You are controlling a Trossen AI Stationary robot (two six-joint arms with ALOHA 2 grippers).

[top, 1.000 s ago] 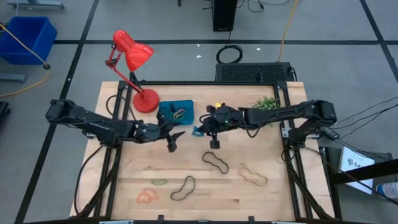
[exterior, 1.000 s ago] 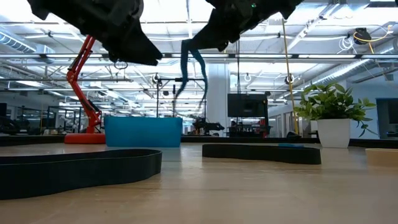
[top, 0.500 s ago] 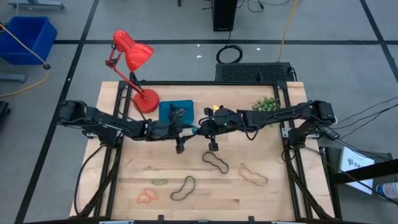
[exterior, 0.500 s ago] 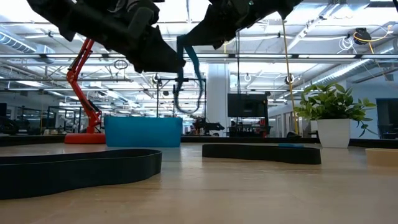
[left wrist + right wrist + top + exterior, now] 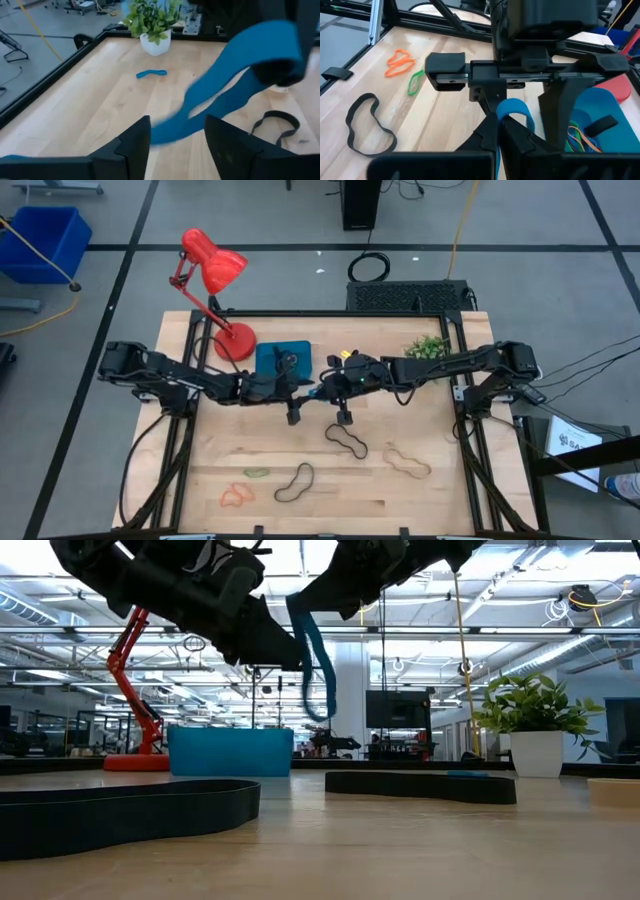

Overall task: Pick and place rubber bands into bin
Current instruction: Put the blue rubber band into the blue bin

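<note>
A blue rubber band (image 5: 318,660) hangs in the air from my right gripper (image 5: 501,137), which is shut on it above the table's middle, just right of the teal bin (image 5: 283,358). My left gripper (image 5: 175,145) is open and faces the right one. Its two fingers stand on either side of the hanging band (image 5: 225,85); I cannot tell whether they touch it. The bin holds several bands (image 5: 582,135). More bands lie flat on the table: black (image 5: 346,440), tan (image 5: 407,463), black (image 5: 294,483), green (image 5: 256,473), orange (image 5: 236,496) and a small blue one (image 5: 151,73). My right gripper pinches the blue band's upper end (image 5: 512,107) between its two fingers. The band hangs slack below the fingers as a loop (image 5: 322,690), clear of the table.
A red desk lamp (image 5: 215,280) stands at the far left beside the bin. A potted plant (image 5: 430,345) stands at the far right. A black frame (image 5: 330,313) runs around the table's edges.
My left gripper has moved toward the table's right, up to my right gripper, and its open fingers now stand around the hanging blue band. My right gripper has kept hold of the band, which has swung a little.
</note>
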